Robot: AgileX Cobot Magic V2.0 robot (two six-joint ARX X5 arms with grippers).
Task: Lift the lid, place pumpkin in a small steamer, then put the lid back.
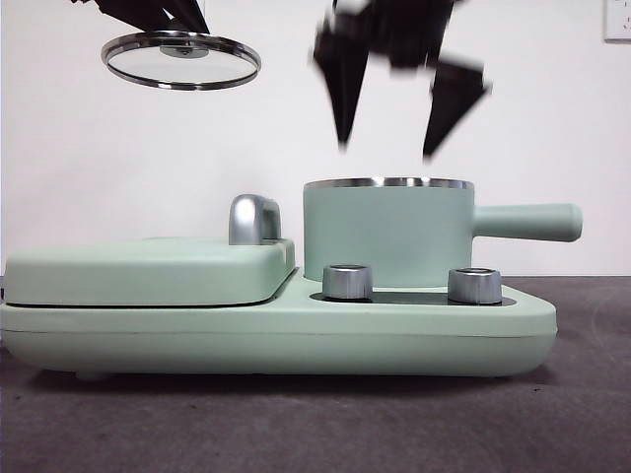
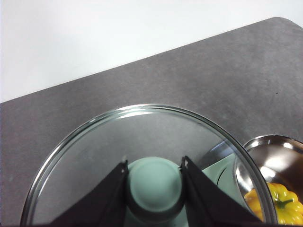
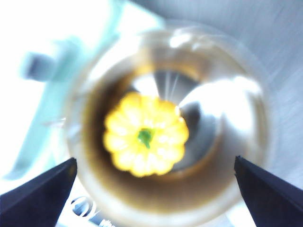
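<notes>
Pumpkin [image 3: 146, 140] is sitting inside the small steamer [image 1: 386, 235], beneath the right gripper [image 1: 391, 110], whose jaws are being held wide and empty. The lid [image 1: 181, 59] is being pinched by its knob in the left gripper [image 2: 155, 187], well aside; it is best lowered level and centred on the rim.

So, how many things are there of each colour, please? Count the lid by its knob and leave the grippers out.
Mint-green: 4: small steamer, lid, base, flat cover
Yellow-orange: 1: pumpkin, inside the steamer
Silver: 3: two knobs, cover handle
Total: 8
</notes>
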